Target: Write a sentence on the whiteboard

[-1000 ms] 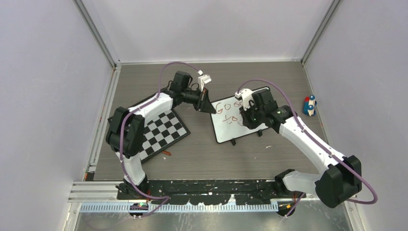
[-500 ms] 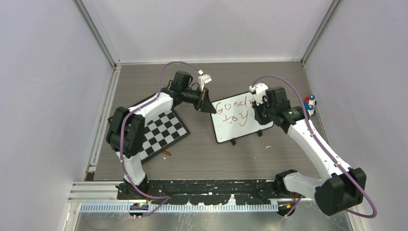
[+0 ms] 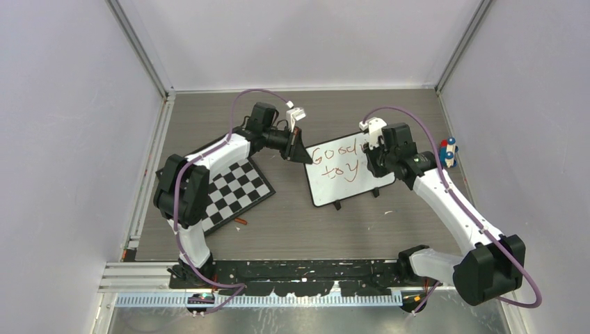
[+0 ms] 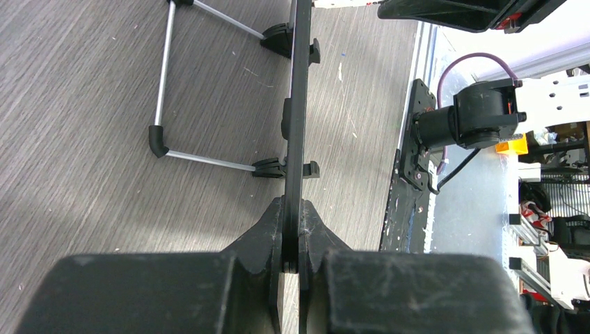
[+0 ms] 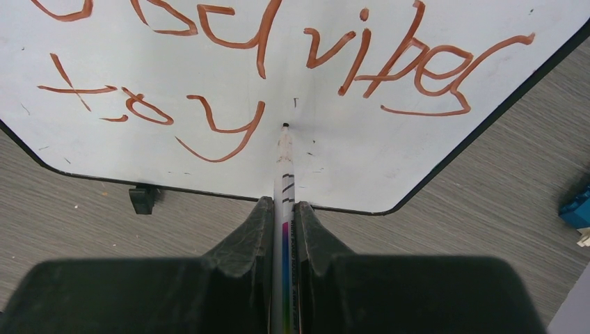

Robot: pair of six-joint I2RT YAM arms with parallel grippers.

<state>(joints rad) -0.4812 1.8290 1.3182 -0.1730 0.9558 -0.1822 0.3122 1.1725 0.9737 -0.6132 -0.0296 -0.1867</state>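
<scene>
Bottom centre of the right wrist view: the right gripper (image 5: 282, 212) has its jaws narrow, pinched on a marker (image 5: 284, 182) that runs straight up the frame. The dark tip sits at the whiteboard (image 5: 362, 160) just right of the "y"; whether it touches or is a hair off, I cannot tell. The sentence (image 5: 263, 49) is in red-brown, with "vibes" readable across the top line and "to y" below it on the left.

Over to the left wrist view. At the bottom centre the left gripper (image 4: 292, 240) is closed tight on the board's thin black edge. The board shows edge-on, running up the middle of the frame. Its black feet (image 4: 285, 168) rest on the wood-grain table, and a wire stand (image 4: 163, 83) spreads out to the left.

From above, the checkerboard (image 3: 236, 189) lies flat on the table (image 3: 313, 229) at lower left. The board stands propped at the centre, with one arm on its left edge and the other over its right half. A blue, red and white object (image 3: 449, 152) sits at the table's right edge.
</scene>
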